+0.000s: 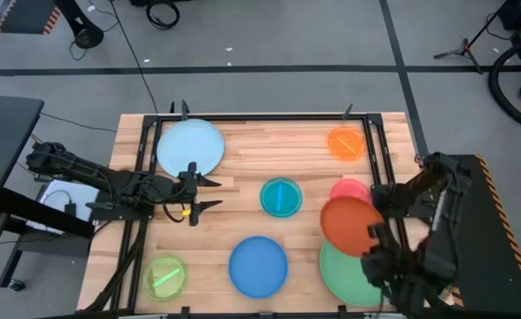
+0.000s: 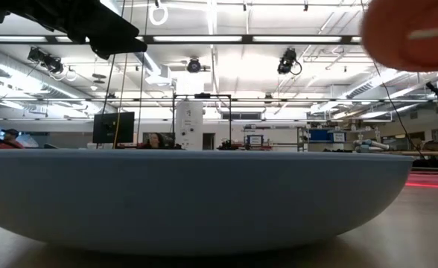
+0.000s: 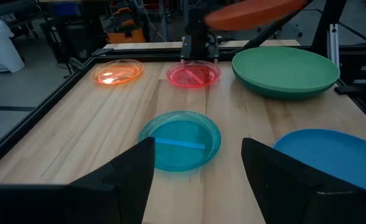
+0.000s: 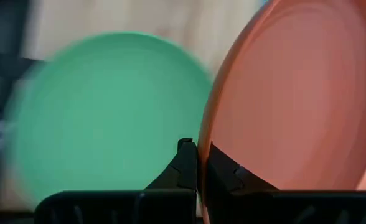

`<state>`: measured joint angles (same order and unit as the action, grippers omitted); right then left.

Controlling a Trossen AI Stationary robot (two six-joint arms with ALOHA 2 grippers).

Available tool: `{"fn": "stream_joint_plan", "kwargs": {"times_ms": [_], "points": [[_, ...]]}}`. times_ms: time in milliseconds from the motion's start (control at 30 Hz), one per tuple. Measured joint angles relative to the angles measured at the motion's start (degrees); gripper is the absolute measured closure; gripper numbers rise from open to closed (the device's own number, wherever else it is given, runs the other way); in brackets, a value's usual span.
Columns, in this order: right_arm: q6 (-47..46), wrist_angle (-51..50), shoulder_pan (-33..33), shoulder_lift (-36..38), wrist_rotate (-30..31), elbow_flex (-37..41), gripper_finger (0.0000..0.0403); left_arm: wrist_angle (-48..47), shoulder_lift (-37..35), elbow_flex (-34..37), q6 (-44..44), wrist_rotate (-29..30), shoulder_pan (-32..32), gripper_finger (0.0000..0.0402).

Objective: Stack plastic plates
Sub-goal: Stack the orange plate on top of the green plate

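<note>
My right gripper (image 1: pixel 373 234) is shut on the medium red-orange plate (image 1: pixel 347 225), which hangs in the air over the large green plate (image 1: pixel 345 273) by the table's near right corner. The lifted plate also shows in the left wrist view (image 3: pixel 251 12) and the low view (image 2: pixel 413 30). My left gripper (image 1: pixel 214 193) is open and touches nothing. It points right at the small teal plate (image 3: pixel 180 140), just near of the large pale blue plate (image 1: pixel 190 148). Lying flat on the table are the blue (image 1: pixel 259 266), lime (image 1: pixel 166 276), pink (image 1: pixel 351 189) and orange (image 1: pixel 346 143) plates. My right gripper pinches the red-orange plate's rim (image 4: pixel 203 140) between its two fingers (image 4: pixel 184 163), which lie across the edge. The plate is lifted clear of the table, tilted a little, with the green plate (image 4: pixel 108 112) below it.
A black frame (image 1: pixel 145 159) runs along the table's left, far and right sides. Bare wood lies between the pale blue plate and the orange plate, and around the teal plate. The blue plate (image 2: pixel 197 197) fills the low view's foreground.
</note>
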<state>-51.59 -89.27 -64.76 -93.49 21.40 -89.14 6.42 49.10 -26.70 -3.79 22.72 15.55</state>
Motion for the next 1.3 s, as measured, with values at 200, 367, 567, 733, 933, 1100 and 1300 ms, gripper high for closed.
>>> {"fn": "stream_joint_plan", "kwargs": {"times_ms": [200, 367, 567, 733, 933, 1100, 1300], "points": [[-7.3, -0.7, -5.2, -6.0, -2.5, -7.9, 0.0391, 0.0, 0.0, 0.0, 0.0, 0.0, 0.0, 0.0155], [-14.9, -0.7, -8.0, -10.3, -5.3, -10.1, 0.0391, 0.0, 0.0, 0.0, 0.0, 0.0, 0.0, 0.0155], [-22.7, 0.0, -8.7, -15.7, -10.7, -12.0, 0.0391, 0.0, 0.0, 0.0, 0.0, 0.0, 0.0, 0.0155], [-25.8, 0.8, -8.3, -20.4, -10.8, -14.1, 0.0391, 0.0, 0.0, 0.0, 0.0, 0.0, 0.0, 0.0155], [-25.1, 1.6, -5.2, -24.8, -9.8, -14.1, 0.0390, 0.0, 0.0, 0.0, 0.0, 0.0, 0.0, 0.0155], [-19.7, 3.2, -2.7, -29.4, -9.6, -14.1, 0.0390, 0.0, 0.0, 0.0, 0.0, 0.0, 0.0, 0.0155], [-15.9, 5.4, -1.0, -34.1, -10.6, -14.1, 0.0379, 0.0, 0.0, 0.0, 0.0, 0.0, 0.0, 0.0155]]}}
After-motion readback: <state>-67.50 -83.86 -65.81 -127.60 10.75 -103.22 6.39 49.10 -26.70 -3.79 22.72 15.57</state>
